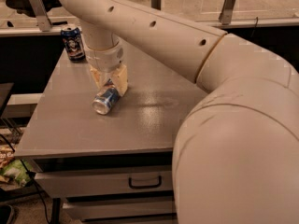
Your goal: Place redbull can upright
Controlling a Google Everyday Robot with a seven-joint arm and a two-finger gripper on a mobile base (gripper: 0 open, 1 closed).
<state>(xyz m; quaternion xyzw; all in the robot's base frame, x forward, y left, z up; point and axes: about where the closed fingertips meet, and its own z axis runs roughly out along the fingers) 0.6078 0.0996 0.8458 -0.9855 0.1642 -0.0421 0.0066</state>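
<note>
Your tool (110, 85) is down on the surface (154, 120), its fingers closing around the far end of the can (103, 102), which lies on its side, left of middle.

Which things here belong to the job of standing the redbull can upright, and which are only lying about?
For the job: redbull can, on its side on the table; gripper, right over its far end.
Lying about: dark-blue can, upright at the table's far left corner; drawer underneath.
</note>
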